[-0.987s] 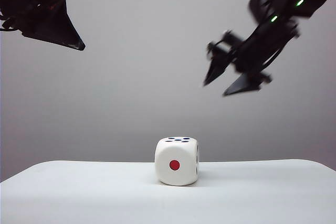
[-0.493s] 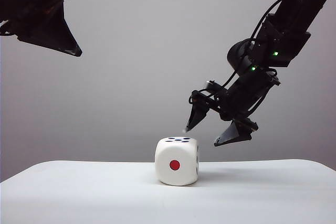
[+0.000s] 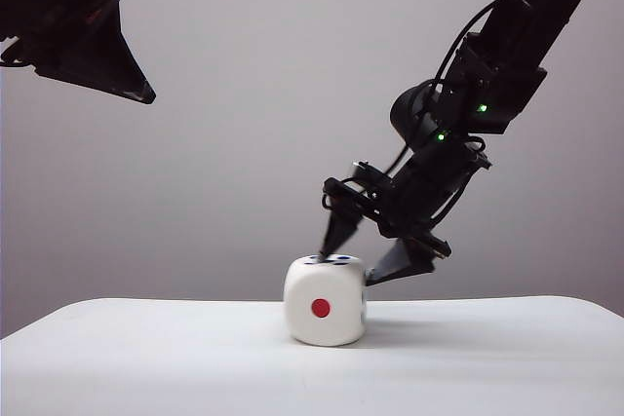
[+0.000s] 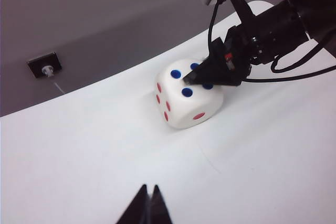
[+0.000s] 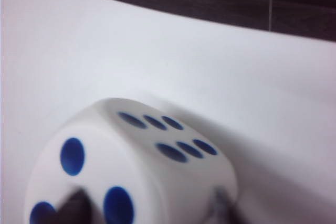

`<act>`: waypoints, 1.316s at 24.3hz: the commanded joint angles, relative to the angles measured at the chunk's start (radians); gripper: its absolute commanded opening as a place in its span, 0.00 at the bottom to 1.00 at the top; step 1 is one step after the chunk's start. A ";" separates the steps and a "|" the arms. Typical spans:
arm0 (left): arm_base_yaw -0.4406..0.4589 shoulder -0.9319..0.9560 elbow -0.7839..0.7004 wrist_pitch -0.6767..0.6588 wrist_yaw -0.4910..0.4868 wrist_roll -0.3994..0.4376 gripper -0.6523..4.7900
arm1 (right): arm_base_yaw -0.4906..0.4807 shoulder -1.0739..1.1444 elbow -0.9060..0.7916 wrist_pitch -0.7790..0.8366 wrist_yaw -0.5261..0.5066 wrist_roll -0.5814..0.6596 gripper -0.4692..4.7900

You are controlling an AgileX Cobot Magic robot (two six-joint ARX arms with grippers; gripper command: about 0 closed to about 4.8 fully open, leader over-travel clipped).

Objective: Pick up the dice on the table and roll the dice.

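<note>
The dice point(image 3: 325, 307) is a large white cube resting on the white table point(image 3: 146, 358), a red one-pip facing the exterior camera and blue pips on top. My right gripper point(image 3: 345, 269) is open and straddles its upper right edge. One fingertip point(image 3: 324, 252) touches the top face, the other sits by the right side. In the right wrist view the dice point(image 5: 131, 166) fills the space between the jaws of the right gripper point(image 5: 149, 205). My left gripper point(image 3: 146, 96) is shut and hangs high at the upper left, far from the dice point(image 4: 186, 100); the left wrist view shows this gripper point(image 4: 149, 188) with its tips together.
A grey wall stands behind the table, whose far edge runs just behind the dice. A small wall socket point(image 4: 44, 66) shows in the left wrist view. The table's rounded far corners lie away from the exterior camera.
My right arm has come down and leftward from the upper right onto the dice. The dice has shifted slightly left. The left arm has stayed put.
</note>
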 commanded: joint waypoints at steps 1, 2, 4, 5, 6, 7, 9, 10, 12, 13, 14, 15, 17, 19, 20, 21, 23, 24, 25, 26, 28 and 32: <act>0.001 -0.003 0.002 -0.006 0.007 0.003 0.11 | 0.000 -0.003 0.004 -0.012 0.000 0.000 0.35; 0.001 -0.003 0.002 -0.010 0.006 0.004 0.11 | 0.000 -0.003 0.004 -0.010 -0.001 0.000 0.26; 0.000 -0.003 0.002 -0.011 0.006 0.004 0.11 | -0.001 -0.004 0.004 -0.008 -0.003 0.000 0.16; 0.001 -0.003 0.002 -0.009 0.006 0.007 0.11 | -0.003 -0.007 0.004 -0.012 -0.019 0.000 0.16; 0.000 -0.003 0.002 -0.009 0.006 0.013 0.11 | -0.004 -0.013 0.004 -0.026 -0.039 0.000 0.16; 0.001 -0.003 0.002 -0.009 0.006 0.015 0.11 | -0.005 -0.034 0.004 -0.065 -0.054 -0.001 0.16; 0.001 -0.003 0.002 -0.010 0.006 0.015 0.11 | -0.005 -0.070 0.004 -0.123 -0.054 -0.035 0.16; 0.001 -0.003 0.002 -0.009 0.006 0.017 0.11 | -0.005 -0.090 0.004 -0.152 -0.053 -0.063 0.16; 0.000 -0.003 0.002 -0.010 0.007 0.019 0.11 | -0.005 -0.141 0.004 -0.219 -0.045 -0.124 0.16; 0.000 -0.003 0.002 -0.010 0.007 0.022 0.11 | -0.005 -0.164 0.004 -0.246 -0.045 -0.143 0.17; 0.000 -0.003 0.002 -0.009 0.006 0.022 0.11 | -0.005 -0.191 0.004 -0.275 -0.041 -0.161 0.17; 0.000 -0.003 0.002 -0.009 0.006 0.022 0.11 | -0.005 -0.212 0.004 -0.294 -0.033 -0.169 0.16; 0.000 -0.003 0.002 -0.010 0.007 0.022 0.11 | -0.005 -0.250 0.004 -0.329 0.003 -0.189 0.16; 0.000 -0.003 0.002 -0.011 0.007 0.022 0.11 | -0.005 -0.281 0.004 -0.359 0.031 -0.206 0.17; 0.000 -0.003 0.002 -0.013 0.008 0.022 0.11 | -0.006 -0.293 0.004 -0.371 0.034 -0.211 0.17; 0.000 -0.003 0.002 -0.017 0.027 0.022 0.11 | -0.006 -0.327 0.004 -0.401 0.032 -0.213 0.17; 0.000 -0.003 0.002 -0.017 0.051 0.022 0.11 | -0.006 -0.388 0.006 -0.427 -0.003 -0.213 0.22; 0.000 -0.003 0.002 -0.016 0.052 0.022 0.11 | -0.006 -0.417 0.013 -0.432 -0.040 -0.214 0.28; 0.000 -0.003 0.002 -0.016 0.051 0.022 0.11 | -0.006 -0.442 0.023 -0.434 -0.078 -0.213 0.39; 0.000 -0.003 0.002 -0.016 0.052 0.022 0.11 | -0.006 -0.468 0.039 -0.443 -0.120 -0.213 0.53; 0.000 -0.003 0.002 -0.016 0.052 0.022 0.11 | -0.006 -0.550 0.130 -0.487 -0.175 -0.214 0.83; 0.000 -0.003 0.002 -0.023 0.053 0.020 0.11 | -0.006 -0.652 0.336 -0.578 -0.075 -0.269 1.00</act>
